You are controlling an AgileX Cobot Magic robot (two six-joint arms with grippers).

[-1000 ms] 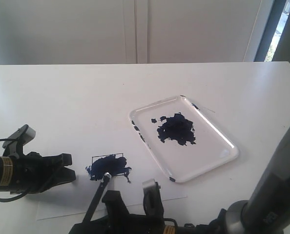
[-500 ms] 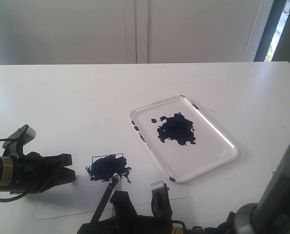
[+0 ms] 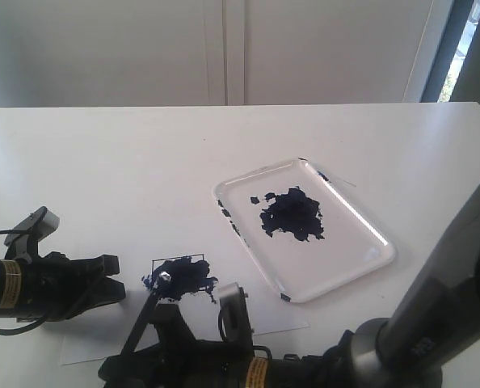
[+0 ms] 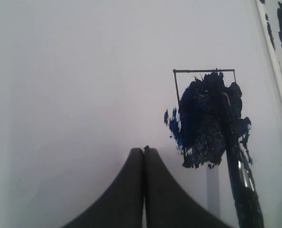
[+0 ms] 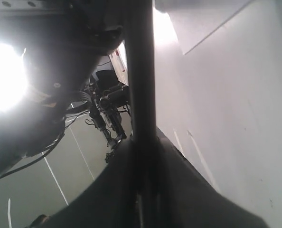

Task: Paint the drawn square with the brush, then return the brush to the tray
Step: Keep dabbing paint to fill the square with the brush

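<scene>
The drawn square (image 3: 179, 275), smeared with ragged dark blue paint, lies on a white paper sheet (image 3: 94, 346) at the front left. The brush (image 3: 147, 311) slants up from my right gripper (image 3: 139, 339), which is shut on its black handle; its silver ferrule and bristles rest on the left part of the blotch. The left wrist view shows the square (image 4: 205, 114) with the brush (image 4: 236, 161) lying over it. My left gripper (image 3: 115, 284) is shut and empty, just left of the square. The tray (image 3: 337, 279) with its blue blotch sits to the right.
The right arm (image 3: 434, 307) rises from the front right corner, close to the tray's near end. The table top runs on below both grippers. A window frame (image 3: 442, 48) stands at the back right.
My right gripper has shifted left, dragging the brush tip from the blotch's lower right side to its left part. The left gripper has not moved.
</scene>
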